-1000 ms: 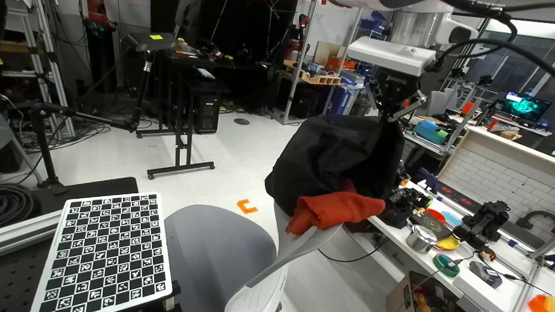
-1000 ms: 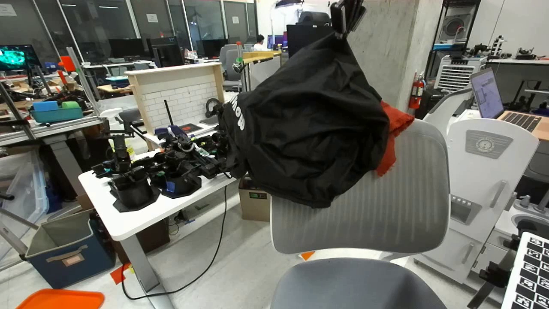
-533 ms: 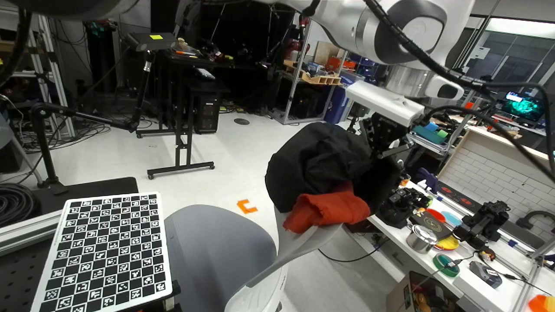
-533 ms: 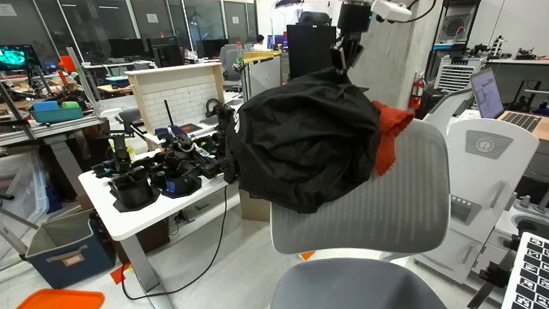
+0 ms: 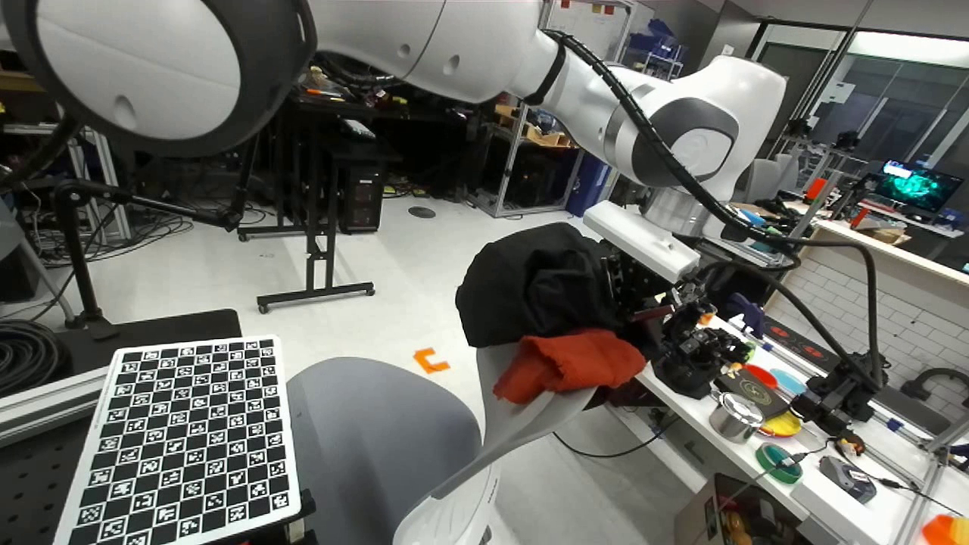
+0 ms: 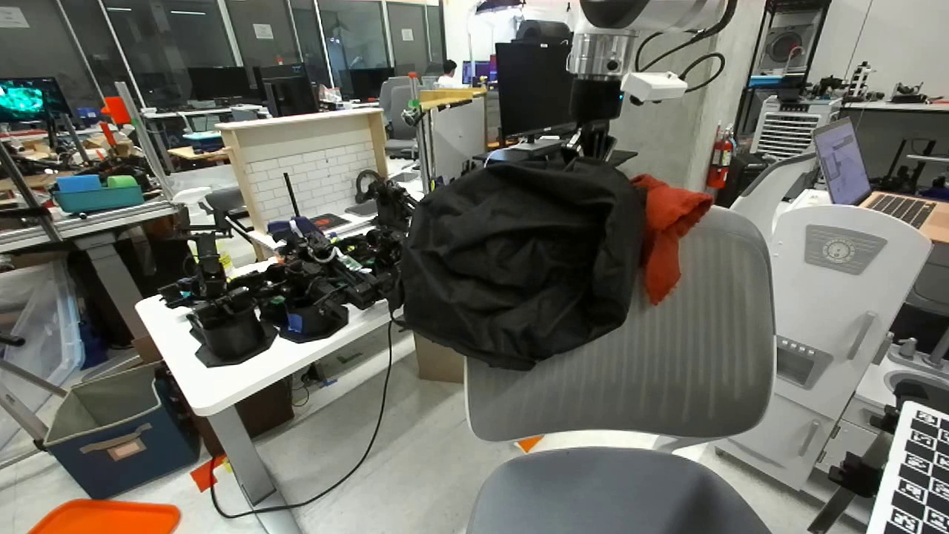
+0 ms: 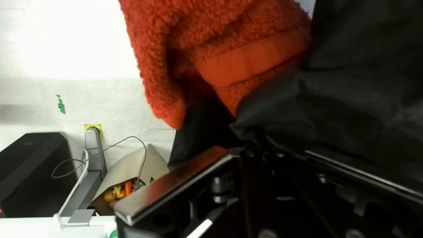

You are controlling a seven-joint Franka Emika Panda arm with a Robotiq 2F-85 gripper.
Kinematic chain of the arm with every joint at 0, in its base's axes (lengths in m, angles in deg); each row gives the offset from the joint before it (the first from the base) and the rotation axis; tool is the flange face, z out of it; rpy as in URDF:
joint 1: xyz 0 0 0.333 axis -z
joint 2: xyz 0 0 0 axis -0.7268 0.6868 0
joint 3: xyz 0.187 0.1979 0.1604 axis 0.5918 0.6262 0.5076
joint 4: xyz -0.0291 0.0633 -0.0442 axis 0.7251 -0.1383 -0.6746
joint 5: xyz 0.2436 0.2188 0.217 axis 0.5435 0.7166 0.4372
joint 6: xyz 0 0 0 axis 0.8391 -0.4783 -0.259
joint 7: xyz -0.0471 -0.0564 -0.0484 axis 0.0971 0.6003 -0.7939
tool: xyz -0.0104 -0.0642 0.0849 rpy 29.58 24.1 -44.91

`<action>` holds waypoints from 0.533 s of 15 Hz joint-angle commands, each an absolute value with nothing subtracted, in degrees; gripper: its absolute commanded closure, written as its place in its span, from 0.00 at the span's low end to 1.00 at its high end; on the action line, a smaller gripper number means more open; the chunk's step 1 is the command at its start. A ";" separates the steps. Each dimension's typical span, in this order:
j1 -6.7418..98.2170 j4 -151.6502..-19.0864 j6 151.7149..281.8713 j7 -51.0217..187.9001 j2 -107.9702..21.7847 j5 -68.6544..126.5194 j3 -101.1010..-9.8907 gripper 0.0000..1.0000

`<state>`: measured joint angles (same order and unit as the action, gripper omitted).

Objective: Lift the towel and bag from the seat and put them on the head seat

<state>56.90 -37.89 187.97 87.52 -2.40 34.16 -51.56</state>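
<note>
The black bag (image 5: 522, 288) hangs over the top of the chair's backrest (image 6: 689, 334) and bulges to the front side in an exterior view (image 6: 519, 267). The red-orange towel (image 5: 571, 363) lies over the same top edge, beside and partly under the bag; it also shows in an exterior view (image 6: 671, 230). In the wrist view the towel (image 7: 211, 43) is ahead and the bag (image 7: 363, 99) fills the right. My gripper (image 7: 262, 153) is shut on a bunched fold of the bag, behind the backrest's top. Its fingertips are hidden by the bag in an exterior view.
A white table (image 6: 215, 393) with small black robot arms (image 6: 230, 326) stands close beside the chair. The grey chair seat (image 5: 363, 424) is below the backrest. A checkered board (image 5: 182, 439) stands near the chair. A dark monitor (image 6: 534, 89) is behind the gripper.
The gripper has come down a long way with the bag's fold in it. The stretched bag has sunk and slumped into a rounder heap. The towel has shifted slightly.
</note>
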 commanded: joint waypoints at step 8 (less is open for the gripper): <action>53.60 -32.55 184.15 86.93 -1.07 33.78 -51.57 0.53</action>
<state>54.34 -35.08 186.71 87.38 -1.20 34.08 -51.56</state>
